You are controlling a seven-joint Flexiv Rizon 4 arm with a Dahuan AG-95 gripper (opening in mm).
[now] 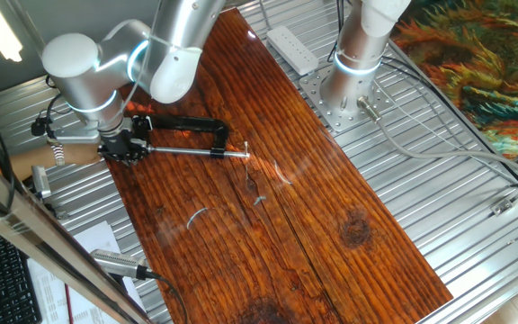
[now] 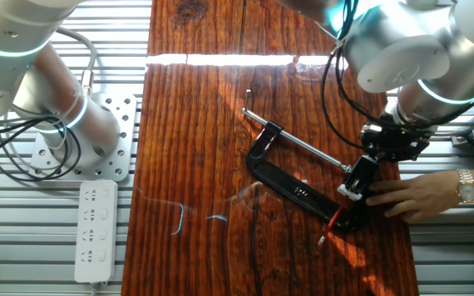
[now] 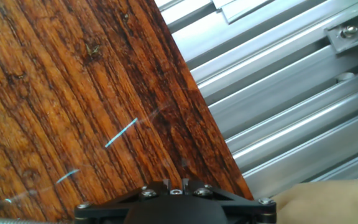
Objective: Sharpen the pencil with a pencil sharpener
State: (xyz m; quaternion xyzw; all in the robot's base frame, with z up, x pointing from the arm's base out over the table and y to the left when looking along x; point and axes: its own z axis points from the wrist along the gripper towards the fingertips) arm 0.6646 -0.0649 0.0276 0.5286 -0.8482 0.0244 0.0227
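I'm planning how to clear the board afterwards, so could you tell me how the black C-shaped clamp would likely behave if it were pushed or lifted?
The clamp looks like rigid metal, so it would probably stay stiff and feel heavy for its size. It lies flat on the wooden board, so a push should slide it rather than roll it. Its long silver screw rod sticks out to one side, so an off-centre push would likely pivot it.

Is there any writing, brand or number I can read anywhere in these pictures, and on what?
None can be read.
Clamp: small pale marks on its black frame, too small to read.
Papers by the table edge: print blurred.
Power strip: no legible label.
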